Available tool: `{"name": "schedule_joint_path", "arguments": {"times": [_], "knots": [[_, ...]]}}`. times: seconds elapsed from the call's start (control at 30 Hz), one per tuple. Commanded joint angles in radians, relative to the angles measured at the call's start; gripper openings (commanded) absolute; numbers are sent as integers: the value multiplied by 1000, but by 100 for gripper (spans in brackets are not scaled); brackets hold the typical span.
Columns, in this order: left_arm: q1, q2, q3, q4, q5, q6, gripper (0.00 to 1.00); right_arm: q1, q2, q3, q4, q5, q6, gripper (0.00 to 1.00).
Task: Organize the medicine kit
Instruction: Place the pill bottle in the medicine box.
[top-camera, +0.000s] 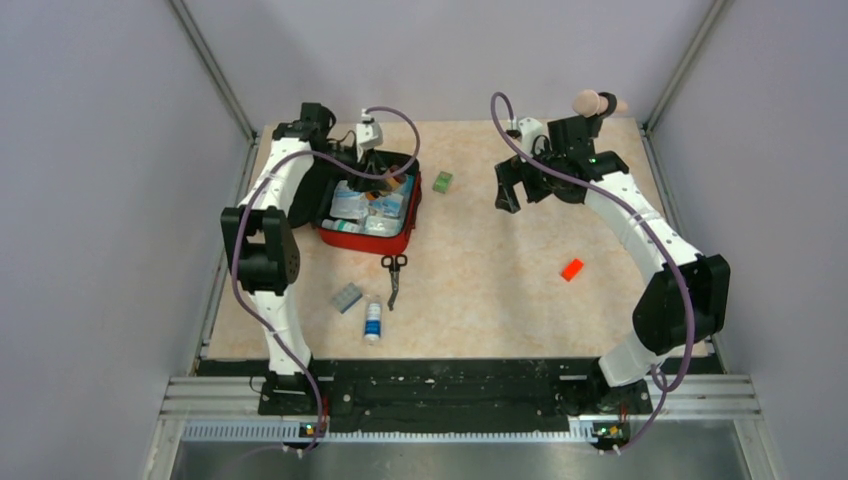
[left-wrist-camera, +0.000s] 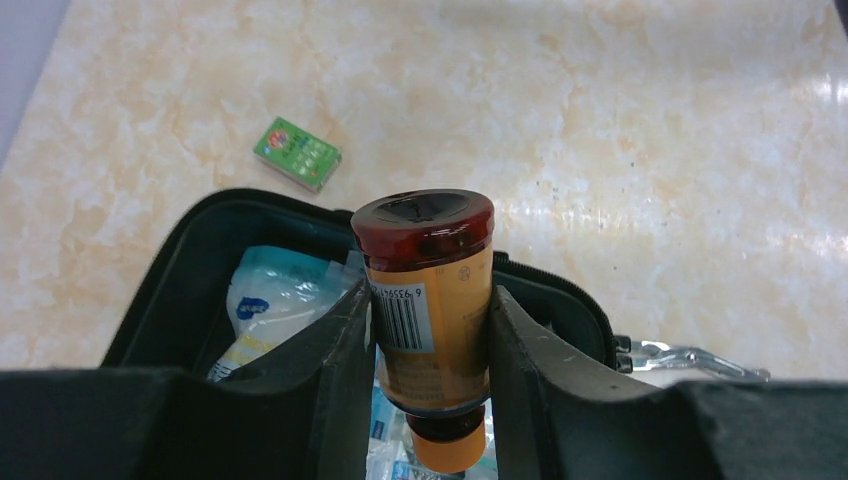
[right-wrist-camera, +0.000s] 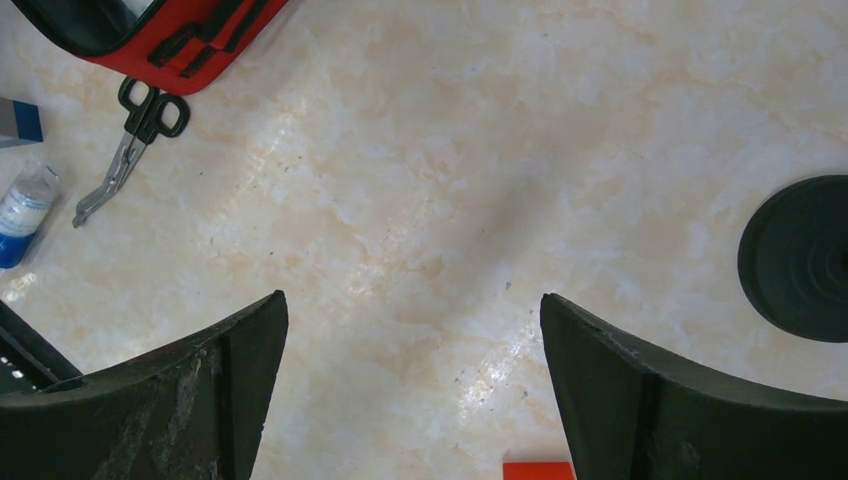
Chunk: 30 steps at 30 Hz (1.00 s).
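Looking at the medicine kit (top-camera: 365, 242), I find it lying open directly beneath the left jaws and well off to the side of the right jaws, so the left arm is plainly the nearer one. It is a soft red pouch with black zipper edging and a black lining (left-wrist-camera: 190, 260). What seems to be its lid lies folded back under the left arm, so I can see no emblem. The tray is crowded with pale sachets and packets (left-wrist-camera: 270, 300), which leaves little bare lining. From the left wrist camera the opening spreads wide from side to side, roughly along the line on which the jaws close, and its near wall is hidden behind the fingers (left-wrist-camera: 335, 360).

The left jaws are pinching an amber bottle (left-wrist-camera: 435, 300) by its body. Its long axis runs along the fingers and its dark red end (left-wrist-camera: 422, 222) points back toward the wrist camera. I judge the coming move to be a short drop straight into the tray, perhaps laying the bottle flat among the packets.

The right jaws are spread wide with nothing between them, hovering over bare table (top-camera: 500, 290). A green box (left-wrist-camera: 297, 153) lies ahead of the left jaws, past the kit. Scissors (right-wrist-camera: 135, 140) and a small white bottle (right-wrist-camera: 20, 205) lie ahead and to the left of the right jaws, and an orange-red block (top-camera: 572, 269) lies close behind them.
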Motion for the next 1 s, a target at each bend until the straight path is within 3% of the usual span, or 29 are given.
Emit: {"name": "schedule_joint_path", "arguments": {"times": [0.0, 0.13, 0.33, 0.97], "knots": [[6, 84, 144, -459, -31, 430, 21, -3, -30, 35, 26, -5, -15, 94], [6, 108, 121, -595, -87, 609, 21, -3, -17, 45, 25, -7, -14, 94], [-2, 115, 60, -613, -121, 733, 21, -4, -12, 46, 22, -9, -15, 94], [-77, 221, 34, -620, -283, 800, 20, -4, -36, -6, 19, -14, -20, 94]]}}
